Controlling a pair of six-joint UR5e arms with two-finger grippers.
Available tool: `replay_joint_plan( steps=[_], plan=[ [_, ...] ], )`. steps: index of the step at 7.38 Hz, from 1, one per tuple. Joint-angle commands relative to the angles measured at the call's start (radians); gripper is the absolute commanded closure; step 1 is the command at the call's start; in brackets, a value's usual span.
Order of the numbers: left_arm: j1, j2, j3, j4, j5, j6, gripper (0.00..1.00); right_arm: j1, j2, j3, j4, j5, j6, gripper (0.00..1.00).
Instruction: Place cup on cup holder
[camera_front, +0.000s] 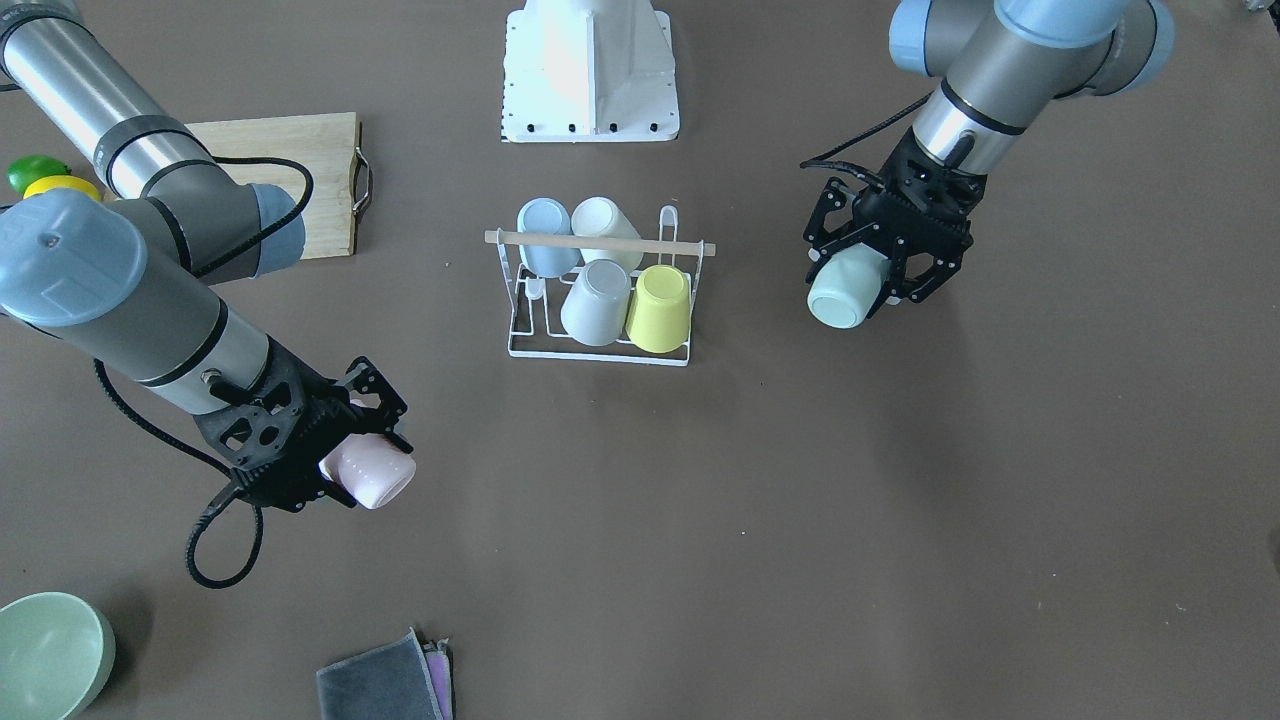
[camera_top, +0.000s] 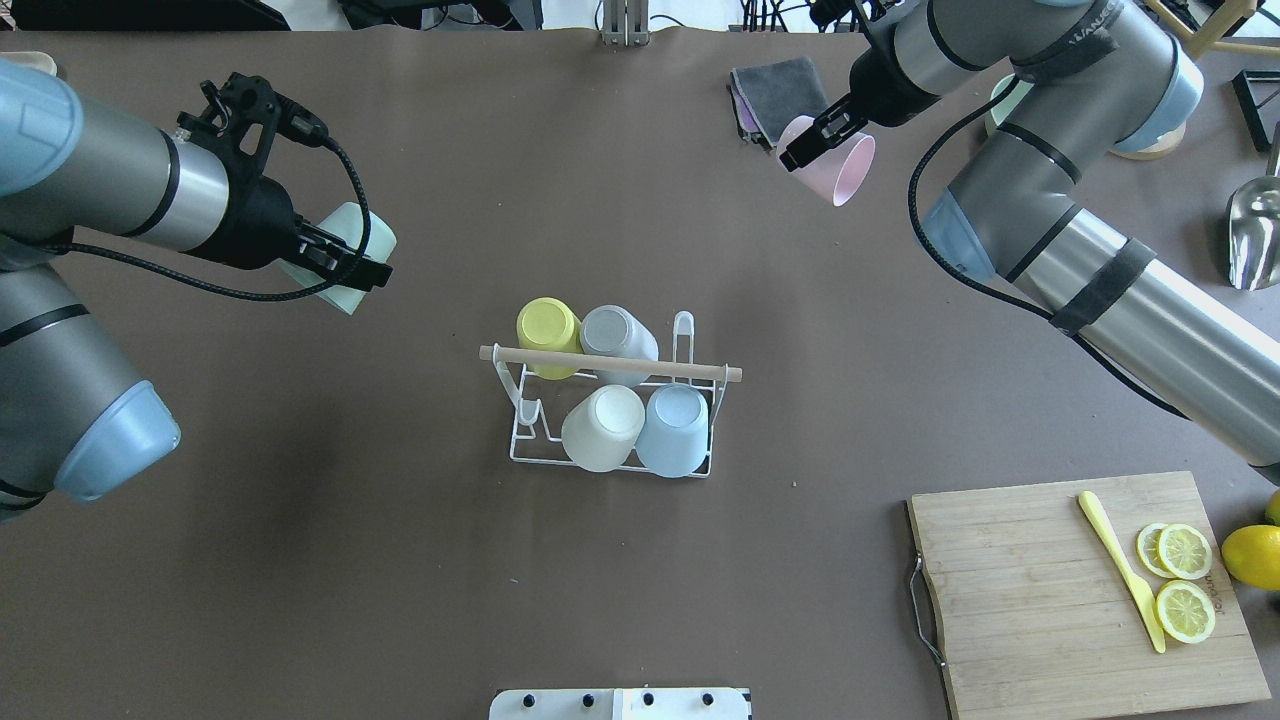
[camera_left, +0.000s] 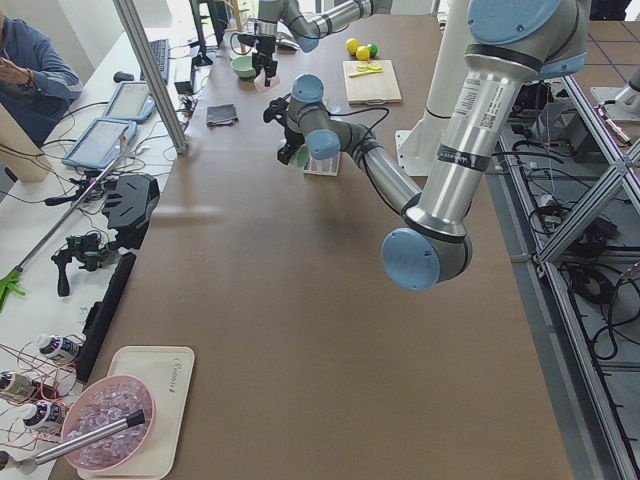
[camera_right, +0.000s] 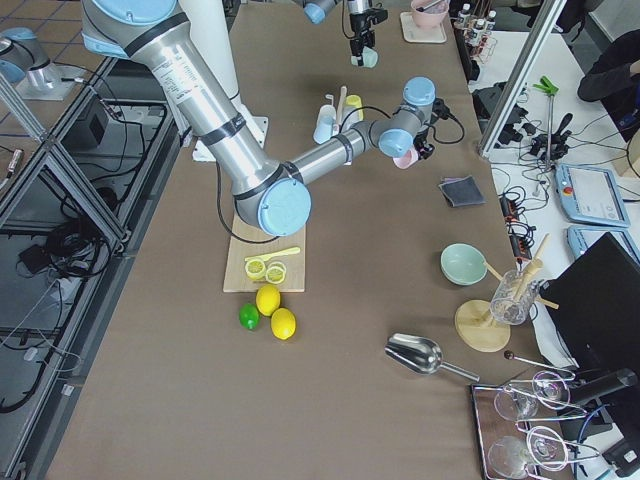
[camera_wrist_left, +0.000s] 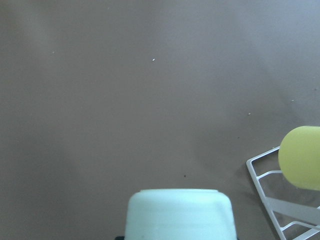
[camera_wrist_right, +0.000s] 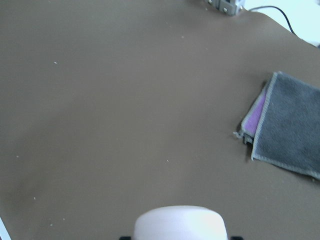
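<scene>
The cup holder (camera_top: 520, 440) is a white wire rack with a wooden rod (camera_top: 610, 364) across its top, standing mid-table. Several cups hang upside down on it: yellow (camera_top: 547, 325), grey, white and blue. My left gripper (camera_top: 350, 262) is raised to the holder's left, shut on a mint-green cup (camera_top: 375, 238). The left wrist view shows this mint-green cup (camera_wrist_left: 179, 212) with a corner of the holder (camera_wrist_left: 265, 175) beside it. My right gripper (camera_top: 815, 140) hovers at the far right, shut on a pink cup (camera_top: 845, 168). The pink cup (camera_wrist_right: 180, 222) fills the bottom of the right wrist view.
A wooden cutting board (camera_top: 1000, 600) with lemon slices and a yellow knife lies near right, with a lemon (camera_top: 1250, 555) beside it. Folded grey and purple cloths (camera_top: 775, 90) lie near the right gripper. A green bowl (camera_front: 45, 655) and a metal scoop (camera_top: 1255, 230) sit farther right.
</scene>
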Motion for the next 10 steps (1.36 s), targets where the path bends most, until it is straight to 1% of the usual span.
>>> replay_joint_plan(
  steps=[1, 2, 3, 4, 5, 6, 7, 8, 9, 10],
  plan=[
    [0.002, 0.080, 0.073, -0.418, 0.076, -0.012, 0.65, -0.006, -0.032, 0.000, 0.276, -0.003, 0.069, 1.00],
    [0.002, 0.085, 0.077, -0.496, 0.104, 0.000, 0.67, -0.006, -0.058, -0.003, 0.396, -0.004, 0.083, 1.00],
    [0.006, 0.080, 0.078, -0.527, 0.156, 0.005, 0.67, -0.004, -0.082, 0.000, 0.502, -0.006, 0.087, 1.00],
    [0.076, 0.077, 0.083, -0.593, 0.253, 0.005, 0.67, -0.004, -0.090, 0.000, 0.586, -0.015, 0.119, 1.00],
    [0.191, 0.073, 0.081, -0.646, 0.418, 0.007, 0.67, -0.006, -0.104, 0.000, 0.687, -0.047, 0.177, 1.00],
    [0.280, 0.061, 0.055, -0.648, 0.584, 0.031, 0.67, -0.006, -0.111, 0.000, 0.755, -0.061, 0.209, 1.00],
    [0.287, 0.073, -0.030, -0.630, 0.599, 0.072, 0.67, -0.009, -0.118, -0.003, 0.814, -0.079, 0.263, 1.00],
    [0.285, 0.106, -0.085, -0.622, 0.603, 0.095, 0.67, -0.015, -0.115, 0.000, 0.839, -0.102, 0.309, 1.00],
    [0.297, 0.082, -0.081, -0.619, 0.612, 0.121, 0.67, -0.050, -0.116, -0.013, 0.924, -0.177, 0.324, 1.00],
    [0.310, 0.061, -0.081, -0.592, 0.645, 0.123, 0.67, -0.082, -0.119, -0.013, 0.987, -0.217, 0.393, 1.00]
  ],
)
